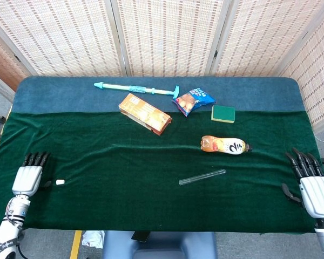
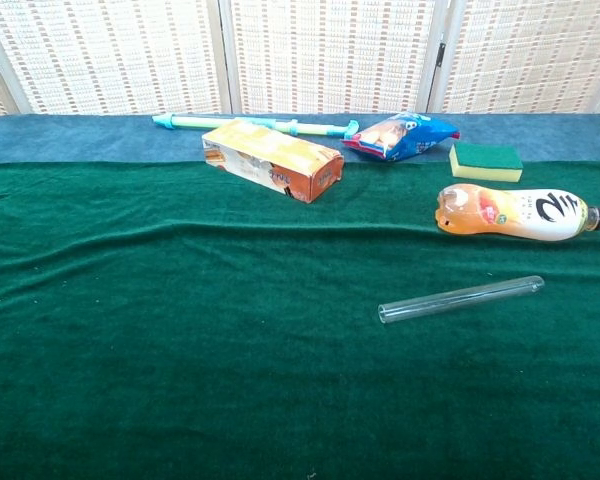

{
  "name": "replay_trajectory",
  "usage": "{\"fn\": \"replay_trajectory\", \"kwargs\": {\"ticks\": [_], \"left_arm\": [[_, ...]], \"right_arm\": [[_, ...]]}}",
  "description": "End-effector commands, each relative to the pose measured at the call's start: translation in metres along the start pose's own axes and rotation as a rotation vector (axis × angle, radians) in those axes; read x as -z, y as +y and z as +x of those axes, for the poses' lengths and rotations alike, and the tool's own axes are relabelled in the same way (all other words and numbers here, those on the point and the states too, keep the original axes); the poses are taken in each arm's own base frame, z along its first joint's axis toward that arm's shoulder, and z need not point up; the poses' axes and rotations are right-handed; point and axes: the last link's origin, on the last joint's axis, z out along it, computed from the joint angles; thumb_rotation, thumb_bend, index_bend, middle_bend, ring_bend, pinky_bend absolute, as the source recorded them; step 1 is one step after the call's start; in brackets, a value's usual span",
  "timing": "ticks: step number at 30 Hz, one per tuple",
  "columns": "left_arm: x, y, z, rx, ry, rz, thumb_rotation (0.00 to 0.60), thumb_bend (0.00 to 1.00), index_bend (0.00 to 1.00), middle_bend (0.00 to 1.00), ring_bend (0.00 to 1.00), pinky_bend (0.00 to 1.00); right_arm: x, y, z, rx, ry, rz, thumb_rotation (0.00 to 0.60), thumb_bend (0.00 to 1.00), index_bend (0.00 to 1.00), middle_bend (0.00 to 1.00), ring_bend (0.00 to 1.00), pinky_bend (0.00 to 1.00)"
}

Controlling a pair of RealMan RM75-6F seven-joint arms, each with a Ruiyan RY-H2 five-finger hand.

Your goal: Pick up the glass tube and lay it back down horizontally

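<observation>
The tube [image 1: 202, 177] lies flat and untouched on the green worktop [image 1: 119, 183], lower centre-right of the frame, just below the bottle [image 1: 223, 145]. Left hand [image 1: 27, 178] and right hand [image 1: 312, 186] are empty, fingers extended, at the lower corners, the left coming down by the small white piece, the right still.

Bottle [image 2: 515, 213] just behind tube [image 2: 460, 299].

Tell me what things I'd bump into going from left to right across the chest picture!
Orange cardboard box → clear glass tube → green and yellow sponge → orange plastic drink bottle. The long toy and snack bag overlap the others' spans, so they're left out.
</observation>
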Motion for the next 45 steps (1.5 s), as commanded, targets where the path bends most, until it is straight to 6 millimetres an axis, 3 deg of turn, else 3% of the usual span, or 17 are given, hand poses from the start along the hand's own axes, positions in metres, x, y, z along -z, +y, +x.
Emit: {"fn": "replay_trajectory", "kwargs": {"ticks": [1,13,36,45], "left_arm": [[-0.001,0.001,-0.001,0.005,-0.007,0.002,0.6,0.3,0.07,0.1,0.06,0.0],[-0.006,0.008,-0.005,0.011,-0.014,-0.01,0.6,0.3,0.07,0.1,0.06,0.0],[-0.008,0.053,0.012,0.002,0.014,-0.121,0.6,0.3,0.07,0.1,0.06,0.0],[-0.006,0.053,0.017,-0.017,0.005,-0.106,0.6,0.3,0.07,0.1,0.06,0.0]], "right_arm": [[0.0,0.001,0.0,0.001,-0.002,-0.003,0.6,0.43,0.0,0.02,0.06,0.0],[0.001,0.005,-0.002,-0.005,-0.009,-0.013,0.6,0.43,0.0,0.02,0.05,0.0],[0.005,0.011,-0.003,-0.014,-0.004,-0.029,0.6,0.43,0.0,0.02,0.06,0.0],[0.006,0.014,-0.004,-0.018,-0.005,-0.032,0.6,0.43,0.0,0.02,0.06,0.0]]}}
